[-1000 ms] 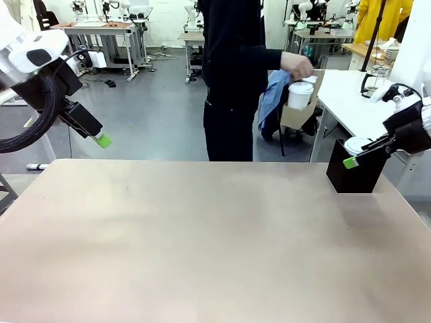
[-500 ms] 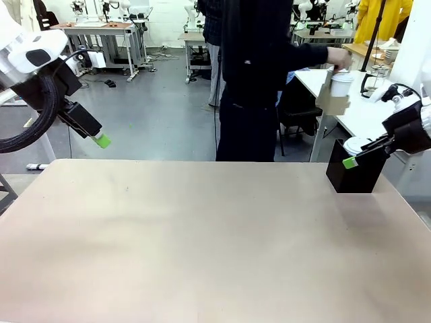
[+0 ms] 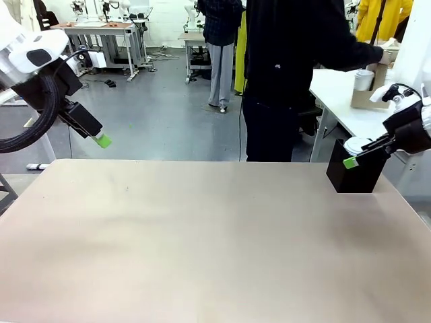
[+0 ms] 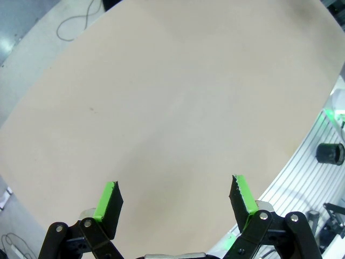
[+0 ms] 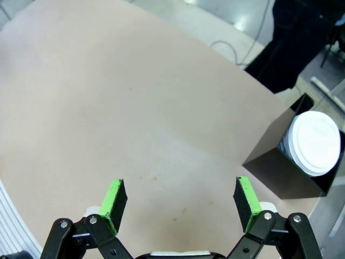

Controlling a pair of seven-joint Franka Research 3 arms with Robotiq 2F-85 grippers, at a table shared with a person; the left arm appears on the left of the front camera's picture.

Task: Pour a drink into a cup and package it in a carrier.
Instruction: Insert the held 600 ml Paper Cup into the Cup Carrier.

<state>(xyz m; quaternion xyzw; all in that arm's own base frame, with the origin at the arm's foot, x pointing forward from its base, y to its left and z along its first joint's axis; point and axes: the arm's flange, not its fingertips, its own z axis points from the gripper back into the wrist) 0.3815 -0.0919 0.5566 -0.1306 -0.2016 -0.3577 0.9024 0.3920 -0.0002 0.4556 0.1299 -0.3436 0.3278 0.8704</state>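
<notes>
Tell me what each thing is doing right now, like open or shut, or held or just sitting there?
left gripper: open, holding nothing, above the table.
right gripper: open, holding nothing, above the table.
black box: open on top, white lids stacked inside.
carrier: held up by the person at the far white table.
cup: upright in the carrier.

1. The table (image 3: 202,242) is a plain pale beige with no pattern.
2. The black box (image 3: 355,176) near its far right corner holds a stack of white lids (image 5: 315,143).
3. The left gripper (image 4: 175,197) and right gripper (image 5: 180,197) are black with bright green pads.
4. Both arms are white with black cabling.
5. The person (image 3: 296,67) wears black.
6. The carrier (image 3: 372,93) is brown cardboard; the cup (image 3: 364,79) in it is white.
</notes>
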